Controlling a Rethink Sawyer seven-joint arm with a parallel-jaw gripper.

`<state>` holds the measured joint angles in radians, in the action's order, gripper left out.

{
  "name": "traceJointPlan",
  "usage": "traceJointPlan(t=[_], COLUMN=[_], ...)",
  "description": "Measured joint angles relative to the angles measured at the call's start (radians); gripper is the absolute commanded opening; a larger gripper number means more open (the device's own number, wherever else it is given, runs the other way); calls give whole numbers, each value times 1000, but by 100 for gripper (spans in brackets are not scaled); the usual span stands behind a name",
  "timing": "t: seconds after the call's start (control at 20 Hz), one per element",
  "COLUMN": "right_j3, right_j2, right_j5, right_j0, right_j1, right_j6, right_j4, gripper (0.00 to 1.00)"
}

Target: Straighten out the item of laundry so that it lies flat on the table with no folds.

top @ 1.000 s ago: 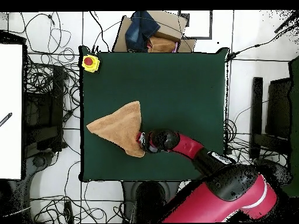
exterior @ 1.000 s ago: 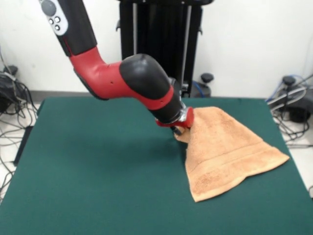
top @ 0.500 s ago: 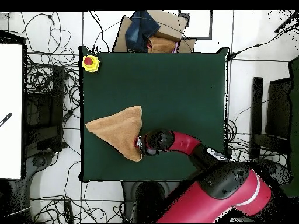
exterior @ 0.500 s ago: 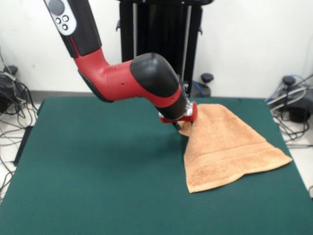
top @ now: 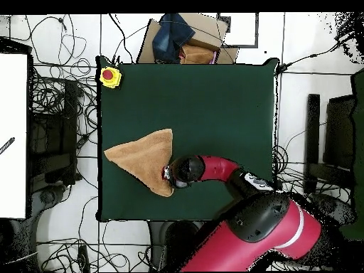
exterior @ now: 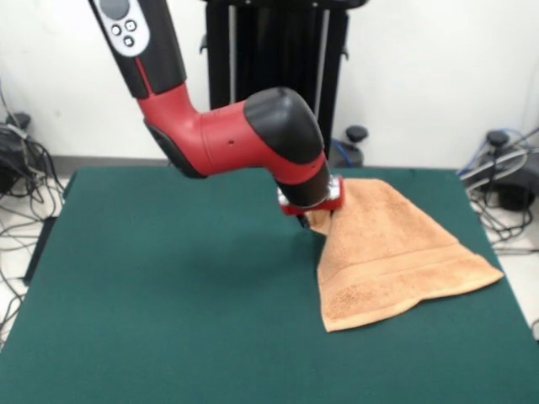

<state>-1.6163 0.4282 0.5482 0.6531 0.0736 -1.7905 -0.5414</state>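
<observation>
The peach-orange towel (exterior: 396, 252) lies on the right part of the dark green table (exterior: 168, 278), folded into a rough triangle with a band stripe near its front edge. Its left far corner rises in a small peak into my gripper (exterior: 312, 219), which is shut on that corner; the red wrist hides most of the fingers. From overhead the towel (top: 146, 158) is a wedge near the table's (top: 213, 106) left edge, with my gripper (top: 168, 173) at its lower right point.
A yellow box with a red button (top: 109, 76) sits on the table's top-left corner in the overhead view. A cardboard box with blue cloth (top: 183, 35) stands just beyond the table. Cables and equipment lie on the floor around it.
My gripper has pulled the held corner slightly toward the far side in the front view. The towel's front corner slid back with it. The arm's elbow swung over.
</observation>
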Motion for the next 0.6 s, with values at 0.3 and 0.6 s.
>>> traceJointPlan(t=[0.3, 0.6], right_j3=[17, 22], right_j2=[-8, -13], right_j5=[0, 2], right_j0=[-40, -67], right_j1=[24, 42], right_j6=[0, 0], right_j4=[-38, -50], gripper=[100, 100])
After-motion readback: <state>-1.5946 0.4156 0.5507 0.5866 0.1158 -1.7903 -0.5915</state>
